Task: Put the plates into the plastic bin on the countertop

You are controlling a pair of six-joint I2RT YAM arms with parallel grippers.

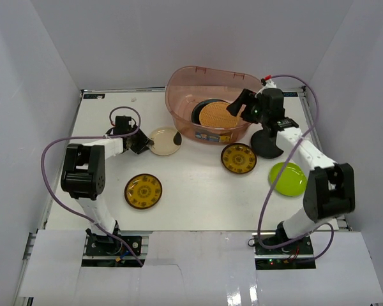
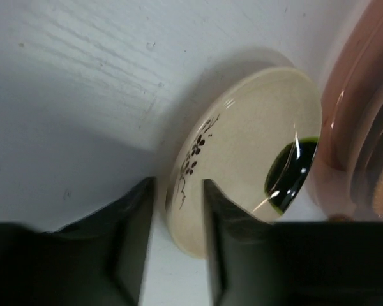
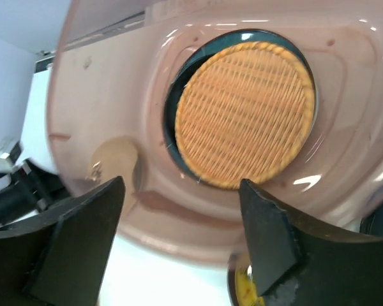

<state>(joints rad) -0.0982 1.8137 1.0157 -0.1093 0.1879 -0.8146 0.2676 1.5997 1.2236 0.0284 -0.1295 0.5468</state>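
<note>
- Plates: five counted outside the plastic bin [image 1: 176, 108], at least two inside; task judged less than half done.
- Nearest, on the tabletop [image 1: 198, 191]: yellow-patterned plate [image 1: 143, 190] on the left and lime green plate [image 1: 287, 178] on the right, both flat and untouched.
- Mid-table: second yellow-patterned plate [image 1: 238, 158], lying free; just beside it a black plate [image 1: 265, 148], partly hidden under the right arm.
- Cream plate [image 2: 249, 146] lies close to the bin's left wall. The left gripper [image 2: 177, 191] straddles its rim, one finger over the plate and one outside; a gap shows on the outer side, so probably not clamped yet.
- In the bin: wicker plate [image 3: 246, 115] on top of a dark plate [image 1: 198, 109]; anything beneath is hidden.
- Right gripper [image 3: 182, 185] hangs over the bin, jaws wide apart and empty.
- Left to do: all five outside plates, the cream one likely first.
</note>
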